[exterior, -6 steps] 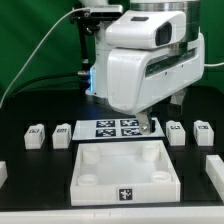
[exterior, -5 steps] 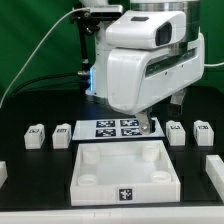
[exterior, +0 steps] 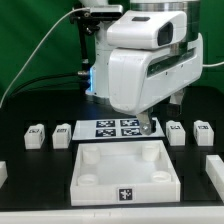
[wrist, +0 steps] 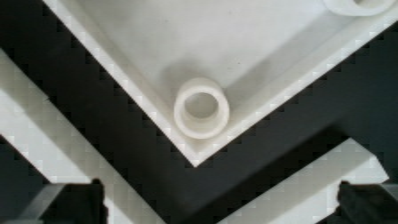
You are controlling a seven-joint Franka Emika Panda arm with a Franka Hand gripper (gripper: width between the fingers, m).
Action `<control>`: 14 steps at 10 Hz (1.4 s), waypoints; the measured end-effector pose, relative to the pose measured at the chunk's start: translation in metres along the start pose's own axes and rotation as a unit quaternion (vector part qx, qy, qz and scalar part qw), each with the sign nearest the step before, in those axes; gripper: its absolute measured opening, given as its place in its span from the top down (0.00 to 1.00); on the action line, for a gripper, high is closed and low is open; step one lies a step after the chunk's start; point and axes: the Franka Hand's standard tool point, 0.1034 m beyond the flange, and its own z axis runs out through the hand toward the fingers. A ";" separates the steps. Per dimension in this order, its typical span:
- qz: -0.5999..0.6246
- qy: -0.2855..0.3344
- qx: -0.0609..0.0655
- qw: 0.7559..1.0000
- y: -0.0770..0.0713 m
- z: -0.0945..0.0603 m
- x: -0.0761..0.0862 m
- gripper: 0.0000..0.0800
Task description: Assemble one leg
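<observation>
Nothing has moved; the white, tagged leg (exterior: 176, 132) sits untouched beside the wide, empty hand (exterior: 150, 126).

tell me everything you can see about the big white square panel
The white square panel looks like matte plastic, with a raised rim and round ringed sockets at its corners. A black-and-white marker tag sits on its near edge. It lies flat on the black table, before the marker board. The open gripper hangs over one far corner, not visibly touching.
</observation>
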 end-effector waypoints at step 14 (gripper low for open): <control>-0.262 0.011 0.029 0.964 -0.075 0.101 -0.111 0.53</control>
